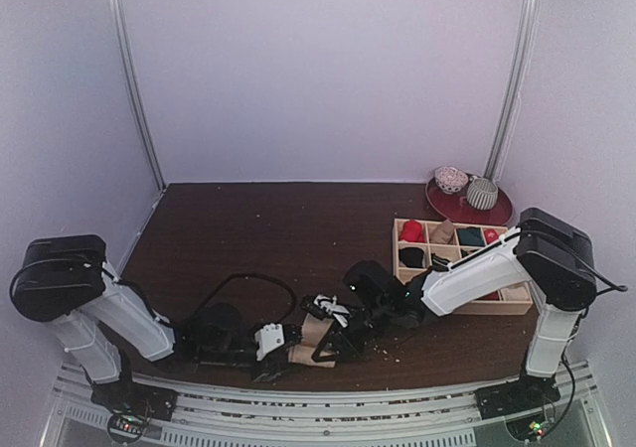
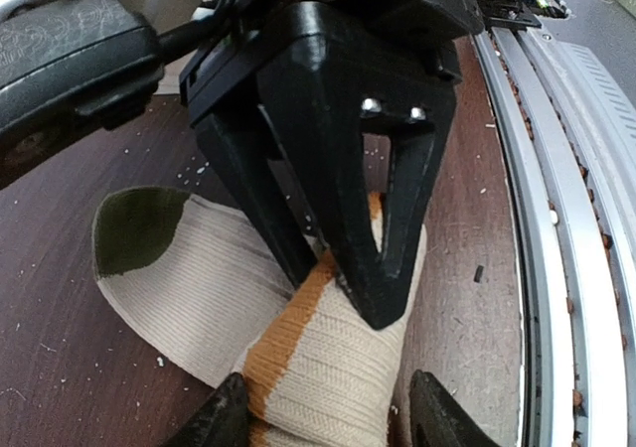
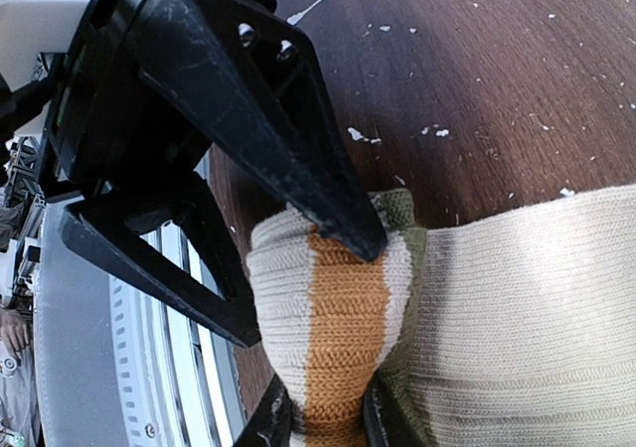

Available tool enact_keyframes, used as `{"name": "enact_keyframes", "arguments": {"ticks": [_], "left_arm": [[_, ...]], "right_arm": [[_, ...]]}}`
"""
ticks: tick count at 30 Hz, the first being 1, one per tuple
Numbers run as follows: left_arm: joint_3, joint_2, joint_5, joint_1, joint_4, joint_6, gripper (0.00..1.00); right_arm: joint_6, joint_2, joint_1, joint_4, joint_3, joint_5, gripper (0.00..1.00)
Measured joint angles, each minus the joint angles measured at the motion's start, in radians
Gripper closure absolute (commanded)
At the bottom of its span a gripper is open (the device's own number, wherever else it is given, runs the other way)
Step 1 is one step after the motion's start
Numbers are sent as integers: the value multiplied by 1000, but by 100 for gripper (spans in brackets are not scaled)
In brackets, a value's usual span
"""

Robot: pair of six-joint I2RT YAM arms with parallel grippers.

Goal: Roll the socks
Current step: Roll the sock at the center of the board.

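Observation:
The tan sock (image 1: 310,346) lies near the table's front edge, between my two grippers. In the left wrist view it is a ribbed tan fold (image 2: 338,368) with an orange stripe and a dark olive-brown toe. My left gripper (image 2: 333,417) has a finger on each side of this fold and presses against it. My right gripper (image 3: 326,422) is shut on the orange-striped fold (image 3: 348,318); from the left wrist its fingers (image 2: 388,268) pinch the sock from above. In the top view the left gripper (image 1: 278,353) and right gripper (image 1: 333,336) meet over the sock. I cannot make out the black sock for certain.
A wooden compartment box (image 1: 517,300) with small rolled bundles stands at the right. A red plate (image 1: 444,206) behind it carries a patterned bowl and a striped cup or pot. A black cable (image 1: 248,280) loops behind the left gripper. A metal rail (image 2: 556,268) runs along the front edge, close to the sock.

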Motion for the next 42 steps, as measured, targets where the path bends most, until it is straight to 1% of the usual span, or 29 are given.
{"name": "enact_keyframes", "arguments": {"ticks": [1,3,6,7,8,16,20,22,25,29,32,35,39,42], "left_arm": [[0,6,0,0,6,-1,49],[0,17,0,0,18,-5,55],[10,38,0,1,24,-13,78],[17,47,0,1,23,-17,87],[26,58,3,1,21,-18,100],[72,88,11,2,-8,-62,100],[139,84,-2,2,-117,-135,100],[179,73,-3,2,-195,-181,100],[201,36,8,13,-299,-249,100],[201,-17,87,74,-404,-335,100],[209,-33,159,114,-459,-378,100],[244,-29,206,125,-518,-397,100],[287,3,258,125,-561,-409,100],[294,15,283,126,-559,-413,100]], "right_arm": [[0,0,-3,-2,0,-3,80],[-3,0,-3,-6,0,-7,80],[-4,0,-4,-10,0,-12,79],[-3,0,-4,-11,0,-14,77],[-3,0,-6,-14,0,-15,76],[1,-21,-19,-26,-17,-21,69],[-5,-77,-18,-35,-54,43,64],[-14,-130,-15,-37,-86,101,59],[-43,-261,11,-13,-156,225,55],[-110,-429,96,118,-267,441,46],[-192,-486,191,217,-340,608,44],[-281,-449,277,260,-356,729,43],[-408,-289,394,266,-298,906,42],[-475,-188,448,270,-253,999,41]]}}
